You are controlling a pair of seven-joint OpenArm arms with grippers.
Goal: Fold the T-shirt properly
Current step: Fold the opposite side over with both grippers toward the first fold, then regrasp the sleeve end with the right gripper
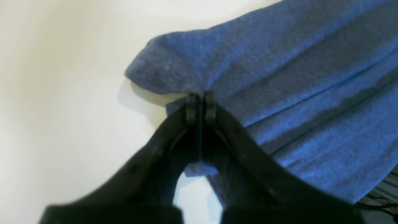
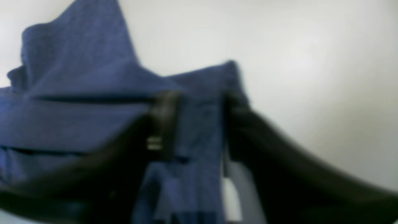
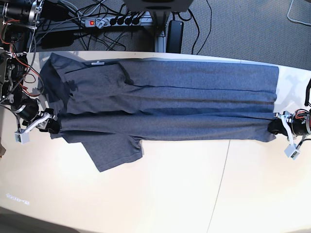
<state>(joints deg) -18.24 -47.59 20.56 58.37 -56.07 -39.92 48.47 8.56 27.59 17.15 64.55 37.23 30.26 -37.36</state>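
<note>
I am spreading the T-shirt (image 3: 194, 104) across the base view, from the upper left to the right edge, on the white table (image 3: 180, 194). My left gripper (image 1: 200, 96) is pinching a fold of its cloth at the right of that view. At the left, my right gripper (image 2: 200, 102) is standing open, its jaws parted over the fabric. One flap is lying below the front edge, lower left of centre.
</note>
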